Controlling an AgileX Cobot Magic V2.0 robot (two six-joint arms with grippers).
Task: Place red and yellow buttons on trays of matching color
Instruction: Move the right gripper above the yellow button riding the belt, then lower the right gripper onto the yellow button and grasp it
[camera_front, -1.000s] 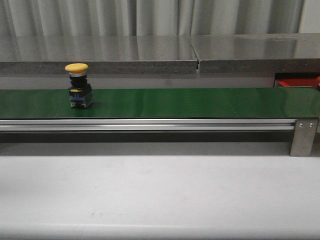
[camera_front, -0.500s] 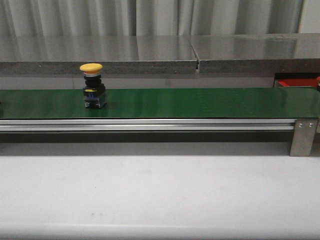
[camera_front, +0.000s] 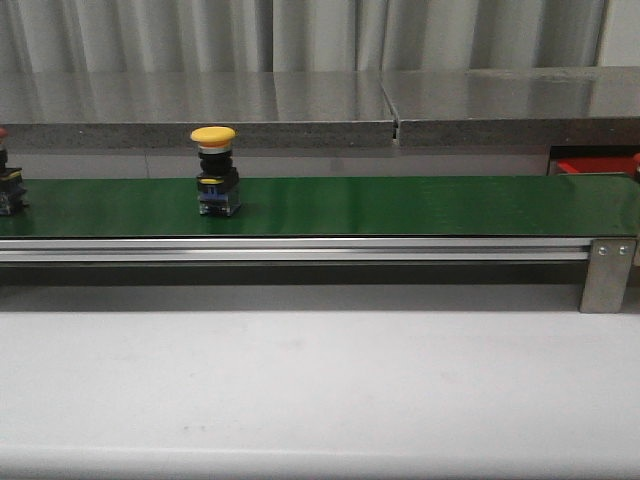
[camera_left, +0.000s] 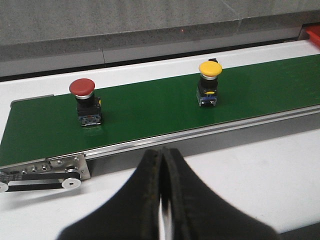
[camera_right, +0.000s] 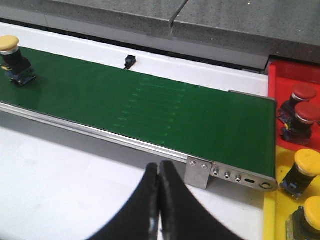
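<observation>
Green belting runs the width of the conveyor (camera_front: 400, 205), and a yellow button (camera_front: 216, 172) stands upright on it toward the left, cap up on its black base, so it can be taken from above. A red button (camera_left: 85, 102) stands on the same belt nearer the left end, well apart from the yellow one; from the front only its edge shows. The left arm is moving and the right arm waits over the white tabletop (camera_front: 320, 390), short of the belt. The left gripper (camera_left: 162, 200) has its fingers pressed together with nothing between them, and the right gripper (camera_right: 159, 210) is the same, closed and empty. Past the belt's right end sit the red tray (camera_right: 292, 75) and the yellow tray (camera_right: 270, 210), each already holding buttons of its own colour. That spot seems chosen so the right arm has only a short carry.
</observation>
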